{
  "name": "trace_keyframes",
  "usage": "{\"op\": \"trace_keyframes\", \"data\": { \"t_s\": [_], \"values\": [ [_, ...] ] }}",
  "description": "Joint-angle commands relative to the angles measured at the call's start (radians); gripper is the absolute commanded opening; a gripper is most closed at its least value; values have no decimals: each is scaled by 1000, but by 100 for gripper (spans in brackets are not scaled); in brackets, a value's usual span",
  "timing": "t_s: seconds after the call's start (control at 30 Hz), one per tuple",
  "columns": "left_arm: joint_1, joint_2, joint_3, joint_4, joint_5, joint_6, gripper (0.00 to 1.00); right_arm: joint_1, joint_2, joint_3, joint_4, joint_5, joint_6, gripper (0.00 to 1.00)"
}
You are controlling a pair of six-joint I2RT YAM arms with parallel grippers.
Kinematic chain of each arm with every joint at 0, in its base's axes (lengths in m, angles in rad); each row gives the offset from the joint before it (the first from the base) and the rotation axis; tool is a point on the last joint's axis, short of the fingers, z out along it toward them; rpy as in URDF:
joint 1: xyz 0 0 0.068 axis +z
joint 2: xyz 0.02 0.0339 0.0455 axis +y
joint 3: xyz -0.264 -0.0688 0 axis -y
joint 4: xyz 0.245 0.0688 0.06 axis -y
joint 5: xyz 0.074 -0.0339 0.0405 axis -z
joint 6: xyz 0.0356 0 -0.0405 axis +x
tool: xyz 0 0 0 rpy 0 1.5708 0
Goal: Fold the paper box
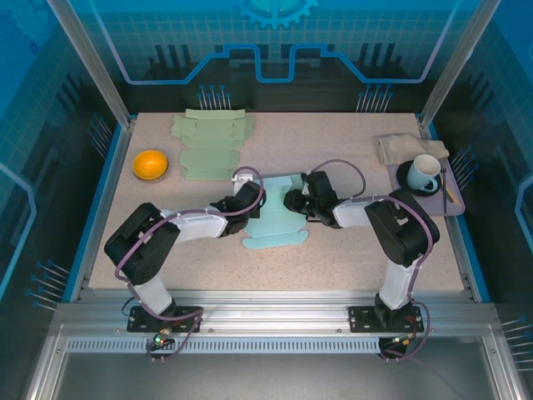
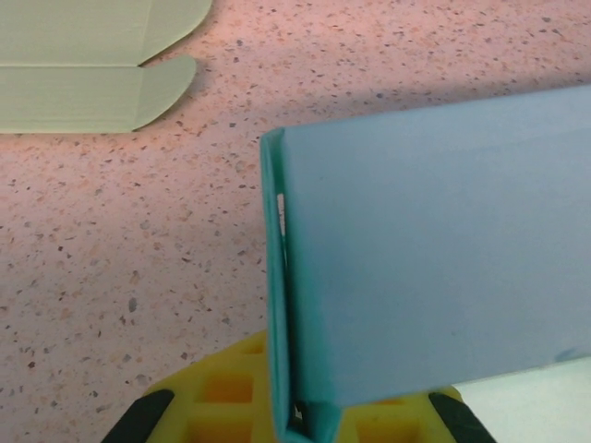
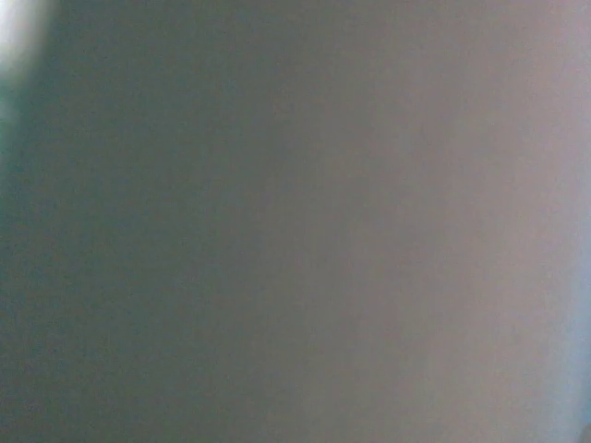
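The light blue paper box lies partly folded at the middle of the table, its near flaps flat. In the left wrist view one side wall stands upright, doubled over at its left edge. My left gripper is at the box's left side and is shut on that doubled wall, with the yellow fingers pressed against the paper. My right gripper is at the box's right side, up against the paper. Its wrist view is a close grey blur, so how its jaws stand is hidden.
Flat green box blanks lie at the back left, their edge near the blue wall. An orange bowl sits left. At the right, a tray carries a cup, with a folded cloth behind it.
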Motion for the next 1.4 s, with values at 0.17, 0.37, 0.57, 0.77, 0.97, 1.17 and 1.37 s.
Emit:
{"op": "trace_keyframes", "data": {
  "t_s": [0.17,0.37,0.57,0.77,0.97,1.17,1.37],
  "values": [
    [-16,48,-8,-107,62,-9,0,12,-49,-29,-142,13,3,20],
    [-16,46,-1,-112,42,7,0,-35,-278,-12,-374,12,-207,25],
    [-15,32,-4,-105,28,45,0,-131,-453,122,-728,4,-660,42],
    [-16,20,-25,-74,33,86,0,-288,-452,267,-834,-28,-1227,52],
    [-13,13,-38,-47,37,122,0,-400,-275,270,-682,-250,-1655,63],
    [-15,9,-45,-25,46,121,0,-402,-96,438,-894,-360,-1836,60],
    [-15,10,-40,-22,62,121,0,-351,-57,420,-912,-362,-1925,61]
  ]
}}
